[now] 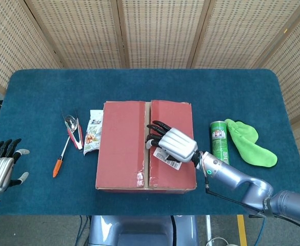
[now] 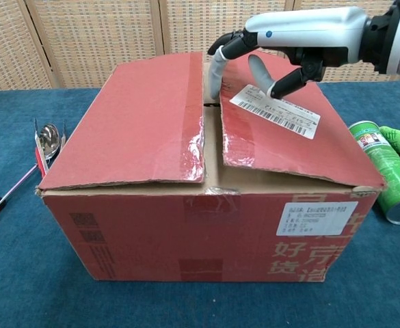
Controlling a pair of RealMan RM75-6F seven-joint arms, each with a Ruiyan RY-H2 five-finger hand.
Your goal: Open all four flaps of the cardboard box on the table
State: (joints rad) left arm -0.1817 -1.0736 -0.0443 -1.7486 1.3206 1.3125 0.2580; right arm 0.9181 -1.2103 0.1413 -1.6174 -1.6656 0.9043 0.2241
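Red cardboard box point(image 1: 122, 146), teal blue table point(image 1: 42, 92), green can point(image 1: 220, 142), lime green cloth point(image 1: 250, 143), orange-handled spoon point(image 1: 60, 160)

I counted one cardboard box point(image 1: 144, 146), one green can point(image 1: 219, 142), one green cloth point(image 1: 248, 142), one snack packet point(image 1: 93, 131), and perhaps one spoon point(image 1: 71, 123) beside red tongs point(image 1: 77, 137).
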